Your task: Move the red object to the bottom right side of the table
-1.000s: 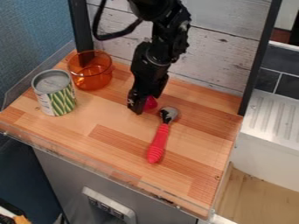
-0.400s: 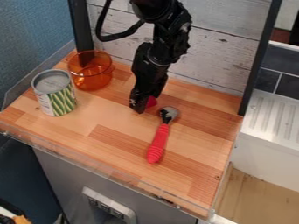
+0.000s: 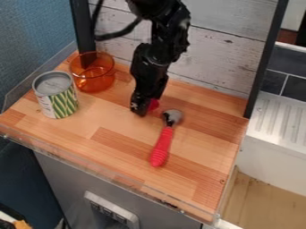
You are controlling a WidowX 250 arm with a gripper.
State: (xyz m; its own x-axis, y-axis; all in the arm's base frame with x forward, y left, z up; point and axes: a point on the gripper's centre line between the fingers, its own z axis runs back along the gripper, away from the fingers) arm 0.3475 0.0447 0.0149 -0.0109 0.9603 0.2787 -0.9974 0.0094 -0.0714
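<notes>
A: What has changed at the black two-finger gripper [image 3: 141, 110]?

B: Very little. It has stayed in place since the last frame, and the small red object [image 3: 154, 105], its shape and material unclear, is still beside its tip.

A: Does that mean it is grasped?

B: Not necessarily, and the gripper hides part of the object. Whether it is open or closed on it cannot be told.

A: And the rest?

B: The spoon-like utensil with a ribbed red plastic handle and grey metal head [image 3: 159, 150] lies in nearly the same place, just toward the near right of the gripper. The can with a green-striped label [image 3: 55, 95] and the transparent orange pot [image 3: 91, 76] have stayed at the left.

A: So the task is hardly further along?

B: Hardly. The object is still toward the back of the light wooden table [image 3: 200, 179], well apart from the bottom right. The likely next step is to secure it and lift it clear; a low, direct path could knock the utensil.
</notes>
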